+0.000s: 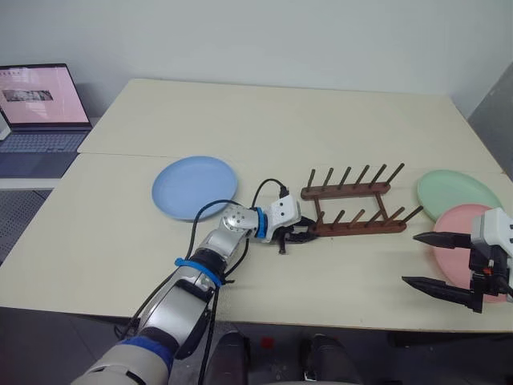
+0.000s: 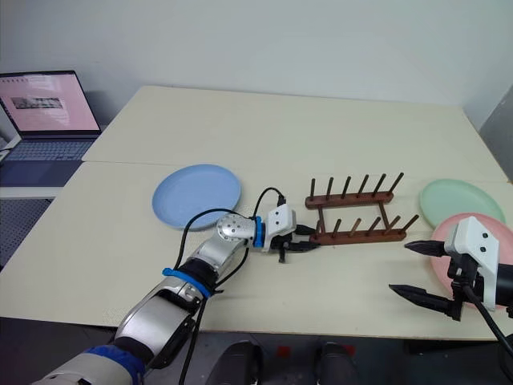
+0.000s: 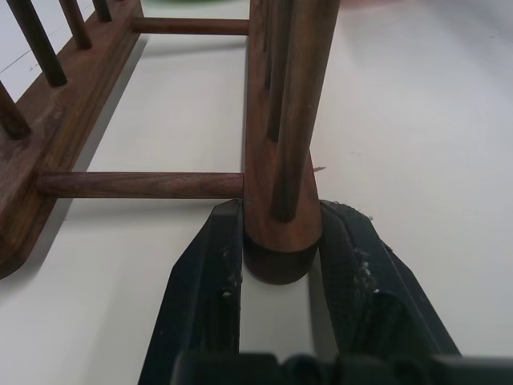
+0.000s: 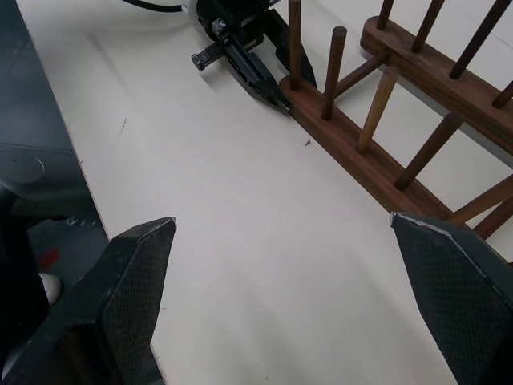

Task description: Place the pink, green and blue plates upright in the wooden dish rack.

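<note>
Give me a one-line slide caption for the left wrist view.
Left gripper clamped on the end of the wooden dish rack's near rail on the table.

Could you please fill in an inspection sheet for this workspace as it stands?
Surface: pale table, two tops joined by a seam.
Job's things: wooden dish rack holds no plates; blue plate lies flat to its left; green plate and pink plate lie flat to its right, overlapping.
Clutter: nothing seen.
Grippers: left gripper is closed on the end of the rack's near rail; right gripper is open above the table, by the pink plate.
Cables: black cable loops along the left arm.
Surroundings: open laptop on a side surface at far left.
</note>
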Action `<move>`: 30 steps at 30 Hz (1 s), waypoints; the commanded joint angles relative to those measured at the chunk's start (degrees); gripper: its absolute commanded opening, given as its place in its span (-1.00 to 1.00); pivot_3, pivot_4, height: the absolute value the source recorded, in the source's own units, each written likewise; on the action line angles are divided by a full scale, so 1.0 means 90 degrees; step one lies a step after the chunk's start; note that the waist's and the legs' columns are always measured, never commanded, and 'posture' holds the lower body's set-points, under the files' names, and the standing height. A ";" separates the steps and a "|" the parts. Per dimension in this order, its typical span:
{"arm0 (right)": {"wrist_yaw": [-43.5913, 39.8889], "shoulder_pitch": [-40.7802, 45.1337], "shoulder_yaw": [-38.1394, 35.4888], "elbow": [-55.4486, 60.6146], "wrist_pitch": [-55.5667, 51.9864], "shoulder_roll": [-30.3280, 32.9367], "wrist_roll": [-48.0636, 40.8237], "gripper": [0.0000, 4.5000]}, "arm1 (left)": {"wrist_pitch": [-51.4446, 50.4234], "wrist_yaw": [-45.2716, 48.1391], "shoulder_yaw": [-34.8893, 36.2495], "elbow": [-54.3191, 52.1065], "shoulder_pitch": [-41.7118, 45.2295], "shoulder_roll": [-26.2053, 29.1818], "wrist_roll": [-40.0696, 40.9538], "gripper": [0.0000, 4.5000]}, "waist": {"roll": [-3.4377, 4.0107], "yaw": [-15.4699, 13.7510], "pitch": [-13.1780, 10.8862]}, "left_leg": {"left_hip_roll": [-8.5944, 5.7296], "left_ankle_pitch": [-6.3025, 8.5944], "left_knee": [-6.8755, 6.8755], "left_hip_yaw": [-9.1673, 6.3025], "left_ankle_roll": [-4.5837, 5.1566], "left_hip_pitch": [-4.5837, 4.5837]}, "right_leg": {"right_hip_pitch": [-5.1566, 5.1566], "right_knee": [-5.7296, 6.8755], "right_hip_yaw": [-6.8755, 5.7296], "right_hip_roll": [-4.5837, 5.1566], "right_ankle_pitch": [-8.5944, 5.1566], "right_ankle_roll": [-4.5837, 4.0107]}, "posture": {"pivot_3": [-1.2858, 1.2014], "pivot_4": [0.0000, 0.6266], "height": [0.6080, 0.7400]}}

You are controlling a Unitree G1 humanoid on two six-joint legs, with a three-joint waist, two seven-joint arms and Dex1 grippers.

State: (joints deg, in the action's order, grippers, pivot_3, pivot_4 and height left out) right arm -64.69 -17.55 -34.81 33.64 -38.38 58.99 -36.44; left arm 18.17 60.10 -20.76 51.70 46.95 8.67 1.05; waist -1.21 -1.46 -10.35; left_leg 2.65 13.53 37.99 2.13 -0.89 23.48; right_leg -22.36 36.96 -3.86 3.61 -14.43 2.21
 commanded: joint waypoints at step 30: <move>-0.0125 -0.0175 -0.0199 0.0064 0.0111 0.0048 0.0202 1.00 | -0.0200 0.0432 0.0656 -0.0441 -0.0034 0.0282 -0.0070 0.03 | 0.0000 0.0014 0.0000 | 0.0001 0.0000 -0.0001 -0.0008 0.0000 0.0041 | -0.0041 0.0005 -0.0003 -0.0006 0.0000 0.0000 | 0.03 -0.52 1.00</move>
State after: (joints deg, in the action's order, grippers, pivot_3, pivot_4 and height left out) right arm -66.11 -19.63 -35.88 33.47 -38.02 59.09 -34.89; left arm 16.56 65.47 -16.83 49.88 47.11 10.26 0.05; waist -1.21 -1.33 -10.35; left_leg 2.67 13.52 37.98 2.06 -0.89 23.85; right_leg -22.73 37.00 -3.89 3.55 -14.43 2.21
